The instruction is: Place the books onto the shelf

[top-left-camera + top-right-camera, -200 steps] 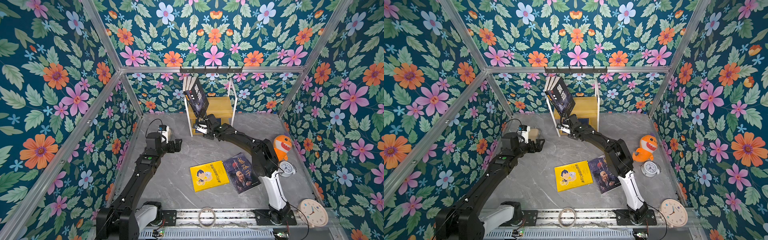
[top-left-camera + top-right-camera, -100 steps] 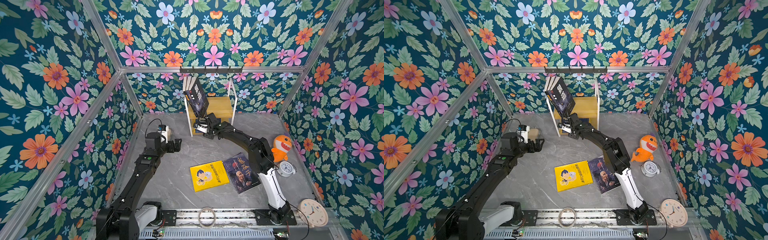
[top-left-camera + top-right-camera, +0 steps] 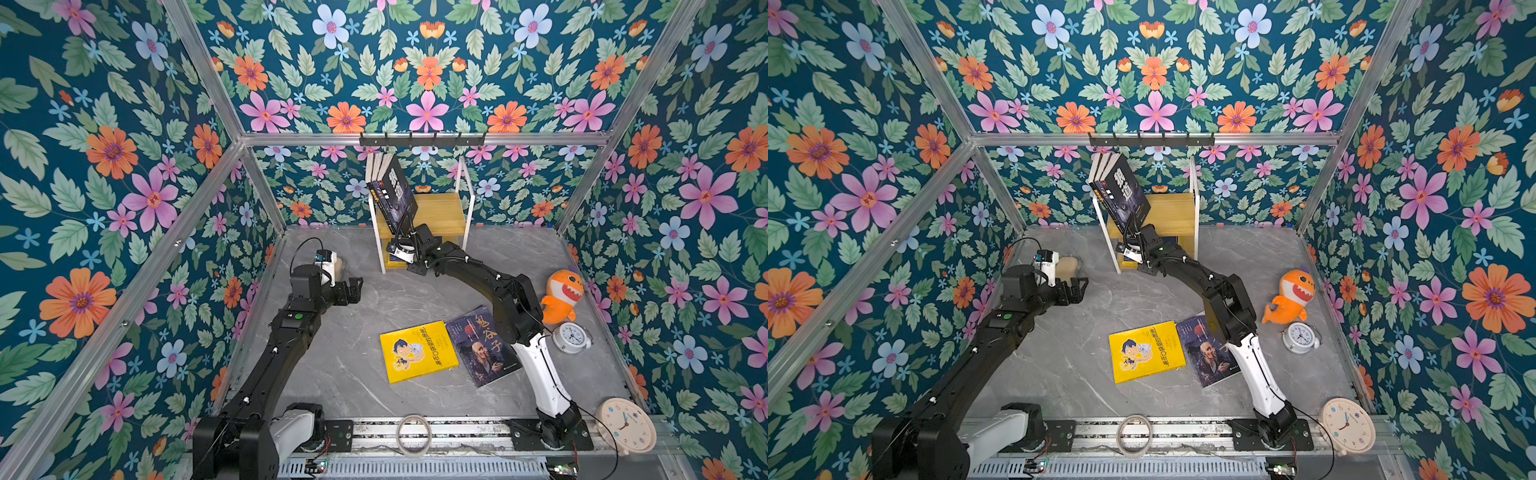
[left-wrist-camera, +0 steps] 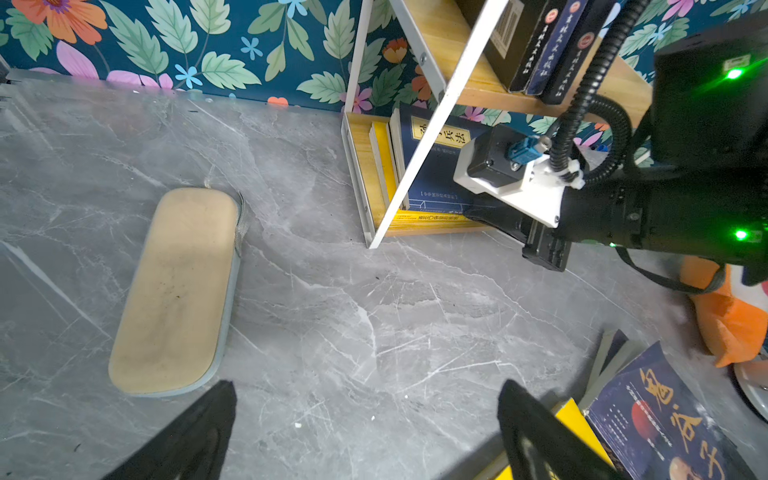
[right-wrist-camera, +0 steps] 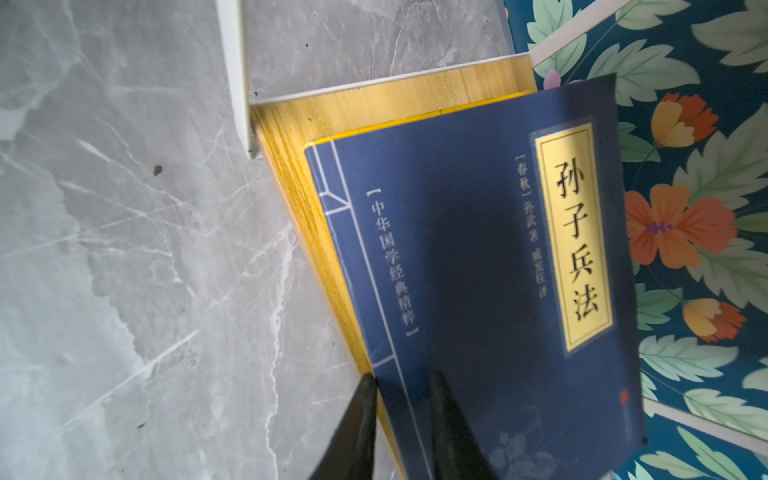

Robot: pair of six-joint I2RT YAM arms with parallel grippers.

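The shelf (image 3: pixel 440 212) stands against the back wall. Three dark books (image 3: pixel 390 191) lean on its upper board. A navy book with a yellow label (image 5: pixel 478 270) lies flat on a yellow book (image 4: pixel 432 217) on the lower board. My right gripper (image 5: pixel 403 378) reaches under the upper board. One of its fingers shows above the navy cover and the other just outside the spine, a narrow gap apart, with the spine edge showing between them. A yellow book (image 3: pixel 417 351) and a dark book (image 3: pixel 482 345) lie on the table in front. My left gripper (image 4: pixel 365 390) hovers wide open over bare table.
A tan pad (image 4: pixel 178 286) lies left of the shelf. An orange shark toy (image 3: pixel 563 295), a small alarm clock (image 3: pixel 571 337) and a round clock (image 3: pixel 625 424) sit at the right. A tape roll (image 3: pixel 413 434) lies on the front rail. A black hook rail (image 3: pixel 422 140) hangs above the shelf.
My right gripper's jaws have narrowed at the lower board, and that arm's elbow has shifted slightly toward the shelf. The left arm has not moved.
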